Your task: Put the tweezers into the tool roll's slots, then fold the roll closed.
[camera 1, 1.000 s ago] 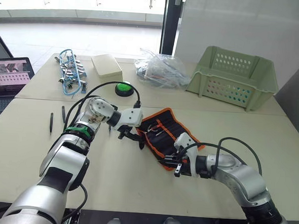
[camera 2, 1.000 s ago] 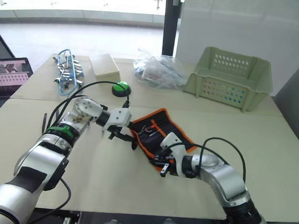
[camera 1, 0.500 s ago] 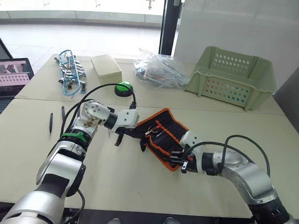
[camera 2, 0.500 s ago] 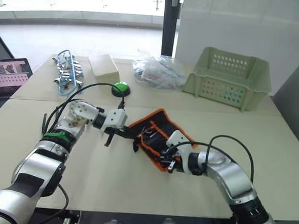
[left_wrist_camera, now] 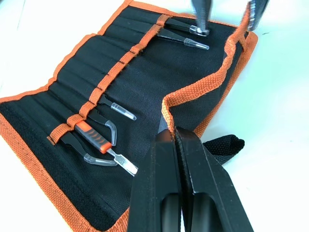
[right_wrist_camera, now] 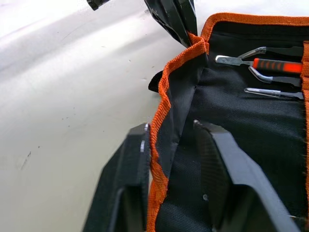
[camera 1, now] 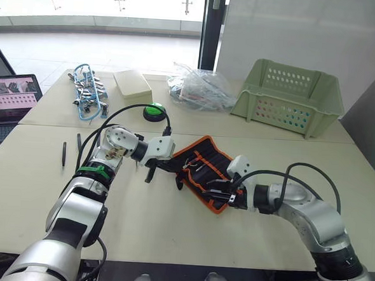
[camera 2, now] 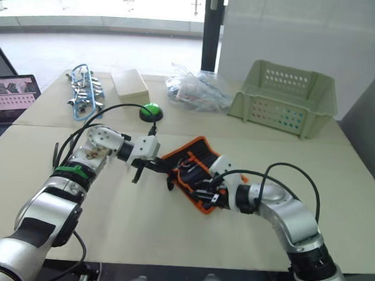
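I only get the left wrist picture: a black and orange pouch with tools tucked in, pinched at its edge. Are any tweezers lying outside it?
Observer: Yes. Two slim dark tweezers lie loose on the table, off to the robot's left of the tool roll.
Operator: And what are those two tips at the pouch's far edge?
Observer: That is the right gripper. It is open, with one finger on either side of the roll's orange edging.
Operator: Is anything else around?
Observer: A green basket stands at the far right of the table.
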Robot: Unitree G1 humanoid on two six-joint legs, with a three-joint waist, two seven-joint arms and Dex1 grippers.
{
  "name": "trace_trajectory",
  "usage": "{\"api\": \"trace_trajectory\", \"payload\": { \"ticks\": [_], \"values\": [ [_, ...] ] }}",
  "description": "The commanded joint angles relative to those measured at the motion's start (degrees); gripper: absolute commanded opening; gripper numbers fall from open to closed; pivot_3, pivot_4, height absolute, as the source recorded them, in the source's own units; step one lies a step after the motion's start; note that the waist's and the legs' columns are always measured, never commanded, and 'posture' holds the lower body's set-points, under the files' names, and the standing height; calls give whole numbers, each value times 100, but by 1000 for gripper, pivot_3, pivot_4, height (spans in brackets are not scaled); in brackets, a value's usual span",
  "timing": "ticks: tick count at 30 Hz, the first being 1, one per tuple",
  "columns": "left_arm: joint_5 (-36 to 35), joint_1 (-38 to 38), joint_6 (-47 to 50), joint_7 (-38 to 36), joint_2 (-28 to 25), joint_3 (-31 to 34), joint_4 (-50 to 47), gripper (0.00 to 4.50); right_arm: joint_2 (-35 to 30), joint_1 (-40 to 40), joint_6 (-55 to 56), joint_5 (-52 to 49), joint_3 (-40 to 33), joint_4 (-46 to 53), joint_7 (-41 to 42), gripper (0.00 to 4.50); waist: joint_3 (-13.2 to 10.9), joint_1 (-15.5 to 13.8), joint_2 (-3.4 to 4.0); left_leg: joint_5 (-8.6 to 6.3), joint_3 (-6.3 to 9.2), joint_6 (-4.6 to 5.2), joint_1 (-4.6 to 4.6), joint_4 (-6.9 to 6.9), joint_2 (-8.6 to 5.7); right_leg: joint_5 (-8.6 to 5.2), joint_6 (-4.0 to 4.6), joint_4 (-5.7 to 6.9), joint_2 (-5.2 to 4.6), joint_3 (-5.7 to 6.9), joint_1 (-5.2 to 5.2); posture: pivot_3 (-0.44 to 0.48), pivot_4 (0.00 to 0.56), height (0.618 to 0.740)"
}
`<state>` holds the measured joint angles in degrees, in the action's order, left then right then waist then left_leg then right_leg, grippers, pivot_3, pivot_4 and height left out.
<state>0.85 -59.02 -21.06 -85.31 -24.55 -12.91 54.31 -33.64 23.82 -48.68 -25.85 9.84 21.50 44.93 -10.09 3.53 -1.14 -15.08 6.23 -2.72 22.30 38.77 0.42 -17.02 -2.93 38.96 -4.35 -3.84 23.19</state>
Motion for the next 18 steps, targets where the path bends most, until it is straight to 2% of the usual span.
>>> {"api": "trace_trajectory", "payload": {
  "ticks": [1,7,12,15,18],
  "values": [
    [-119,-74,19,-99,-82,101,-212,0,98,-105,-106,-127,89,424,-93,36,0,1,0,0,0,0,0,0,0,0,0,0,0,0,0,0,150,740],
    [-299,440,138,-527,-336,86,-842,0,65,-228,-197,-212,90,620,-31,36,0,39,1,0,1,0,-1,0,0,0,0,2,0,0,0,0,150,740],
    [8,780,-410,-462,-535,-111,-841,0,98,-444,-165,-123,446,526,-34,36,0,42,0,0,3,0,-4,-2,2,0,1,4,3,0,0,0,150,740],
    [422,873,-962,-260,-609,-402,-661,0,21,-484,10,365,938,175,-151,36,1,33,0,0,3,0,-1,7,-1,0,0,3,0,0,-3,0,150,740],
    [640,911,-1305,-95,-568,-596,-490,0,132,-466,105,591,1126,-132,-266,36,4,27,0,0,3,0,-7,7,-1,0,0,3,-1,0,-7,0,150,740]
  ]
}}
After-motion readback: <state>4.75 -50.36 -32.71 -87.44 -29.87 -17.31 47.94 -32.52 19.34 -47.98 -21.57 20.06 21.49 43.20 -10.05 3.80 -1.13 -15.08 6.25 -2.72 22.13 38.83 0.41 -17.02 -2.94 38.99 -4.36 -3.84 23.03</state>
